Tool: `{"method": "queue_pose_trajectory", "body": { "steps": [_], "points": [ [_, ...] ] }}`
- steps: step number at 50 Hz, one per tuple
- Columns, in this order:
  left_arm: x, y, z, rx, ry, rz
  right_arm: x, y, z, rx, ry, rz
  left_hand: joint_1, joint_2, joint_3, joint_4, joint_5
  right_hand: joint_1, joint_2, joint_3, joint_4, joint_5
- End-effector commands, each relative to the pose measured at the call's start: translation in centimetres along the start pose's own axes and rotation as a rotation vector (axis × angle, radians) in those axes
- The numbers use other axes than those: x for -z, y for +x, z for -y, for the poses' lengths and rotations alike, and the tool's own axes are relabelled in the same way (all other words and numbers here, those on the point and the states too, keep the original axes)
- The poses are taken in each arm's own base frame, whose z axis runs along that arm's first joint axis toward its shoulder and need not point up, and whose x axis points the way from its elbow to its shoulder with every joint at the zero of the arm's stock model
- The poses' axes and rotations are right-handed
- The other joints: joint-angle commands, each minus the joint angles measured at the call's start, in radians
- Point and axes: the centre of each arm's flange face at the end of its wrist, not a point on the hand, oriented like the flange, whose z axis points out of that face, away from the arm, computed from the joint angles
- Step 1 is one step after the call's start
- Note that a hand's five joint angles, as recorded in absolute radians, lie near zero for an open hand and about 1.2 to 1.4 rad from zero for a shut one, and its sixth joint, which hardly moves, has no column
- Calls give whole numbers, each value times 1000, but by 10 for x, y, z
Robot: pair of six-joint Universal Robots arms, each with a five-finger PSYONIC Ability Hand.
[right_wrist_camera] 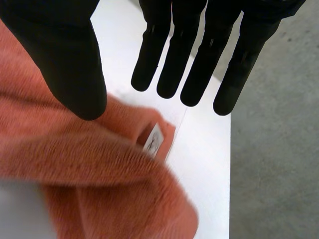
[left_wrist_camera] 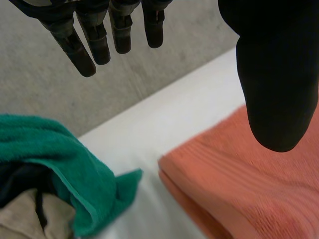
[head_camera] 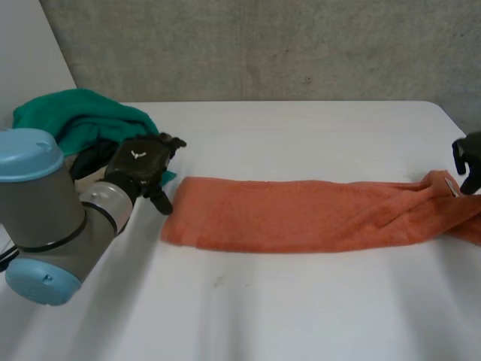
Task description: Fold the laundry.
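Lying lengthwise, orange towel (head_camera: 301,214) stretches between left hand (head_camera: 143,169) and right hand (head_camera: 470,158).

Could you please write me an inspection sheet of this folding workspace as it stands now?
Surface: white table, carrying all the laundry.
Job's things: orange towel lies across the table as a long folded strip, and its right end is rumpled, with a white label. A green cloth is heaped at the far left corner over a dark cloth and a beige cloth.
Clutter: nothing seen.
Hands: left hand open, at the towel's left end; right hand open, at the labelled end.
Cables: nothing seen.
Surroundings: grey wall behind the table; grey floor beside it.
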Motion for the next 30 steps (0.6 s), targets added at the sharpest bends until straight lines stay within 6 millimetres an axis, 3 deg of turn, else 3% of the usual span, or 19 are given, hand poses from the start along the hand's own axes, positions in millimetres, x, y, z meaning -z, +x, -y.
{"method": "queue_pose_trajectory", "body": {
  "steps": [1,4,11,22,26,28,30],
  "points": [
    [0,-1,14,14,43,2,-13,8,25,-15,84,13,-21,-25,-30,-25,-47,-47,-41,-45,-45,-36],
    [0,0,19,13,57,2,-29,4,24,-11,51,46,-21,-25,-30,-25,-47,-215,-209,-212,-213,-204],
    [1,3,22,10,58,-3,-64,-15,7,56,-53,135,-21,-25,-30,-25,-47,-230,-224,-227,-228,-219],
    [0,3,19,4,50,-4,-91,-42,-19,215,-65,146,-21,-25,-30,-25,-47,-274,-268,-271,-272,-263],
    [-1,2,19,5,48,-3,-92,-38,-17,220,-53,111,-21,-25,-30,-25,-47,204,210,206,206,215],
    [-3,0,19,5,51,1,-89,-35,-11,212,-39,101,-21,-25,-30,-25,-47,558,565,561,561,569],
    [-4,0,19,6,52,3,-85,-33,-5,211,-29,92,-21,-25,-30,-25,-47,560,567,563,563,571]
  ]
}}
